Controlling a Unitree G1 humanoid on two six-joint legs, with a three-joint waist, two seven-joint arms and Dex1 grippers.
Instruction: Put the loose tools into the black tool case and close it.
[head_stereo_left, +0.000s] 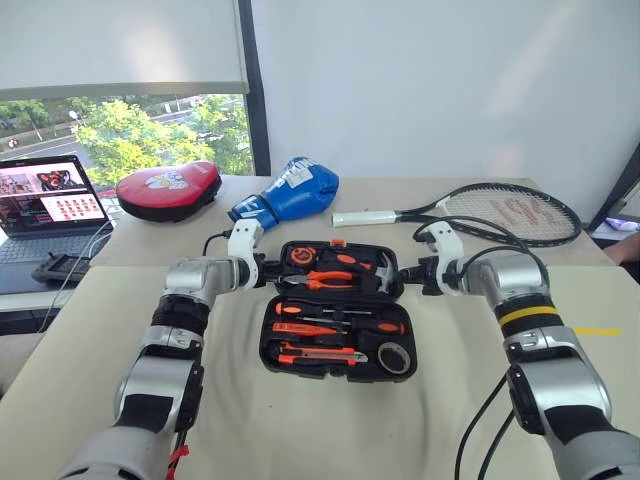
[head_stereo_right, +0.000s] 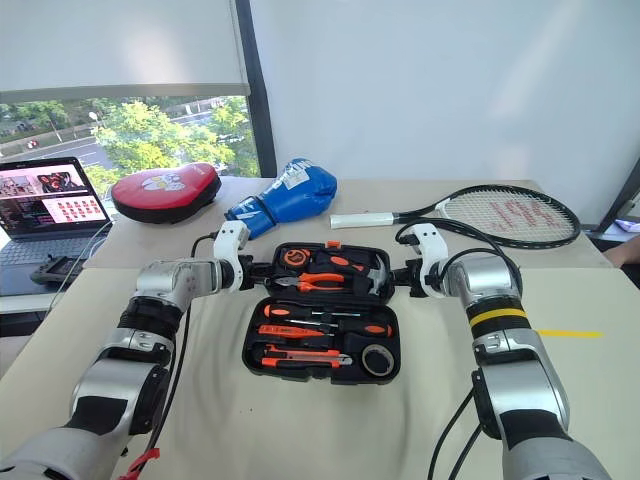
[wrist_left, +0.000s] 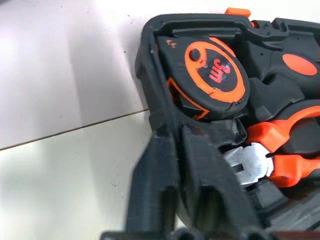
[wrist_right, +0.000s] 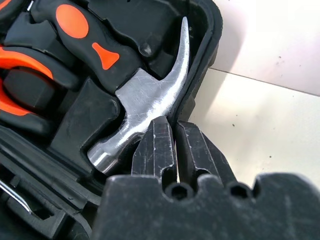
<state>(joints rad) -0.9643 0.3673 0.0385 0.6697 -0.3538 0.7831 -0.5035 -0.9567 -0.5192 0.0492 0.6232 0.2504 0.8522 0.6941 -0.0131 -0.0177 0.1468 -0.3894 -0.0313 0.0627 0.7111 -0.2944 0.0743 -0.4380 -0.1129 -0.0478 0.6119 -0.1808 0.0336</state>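
The black tool case (head_stereo_left: 335, 310) lies open mid-table, tools in its slots, tape roll (head_stereo_left: 394, 357) in its near right corner. Behind it lie a boxing glove (head_stereo_left: 290, 190) and, further right, a tennis racket (head_stereo_left: 480, 212). A laptop (head_stereo_left: 45, 205) stands far left.

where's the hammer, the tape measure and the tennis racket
hammer (wrist_right: 145, 100), right wrist view, on the steel head
tape measure (wrist_left: 212, 75), left wrist view, on its orange-ringed face
tennis racket (head_stereo_left: 515, 212), left eye view, on the strings
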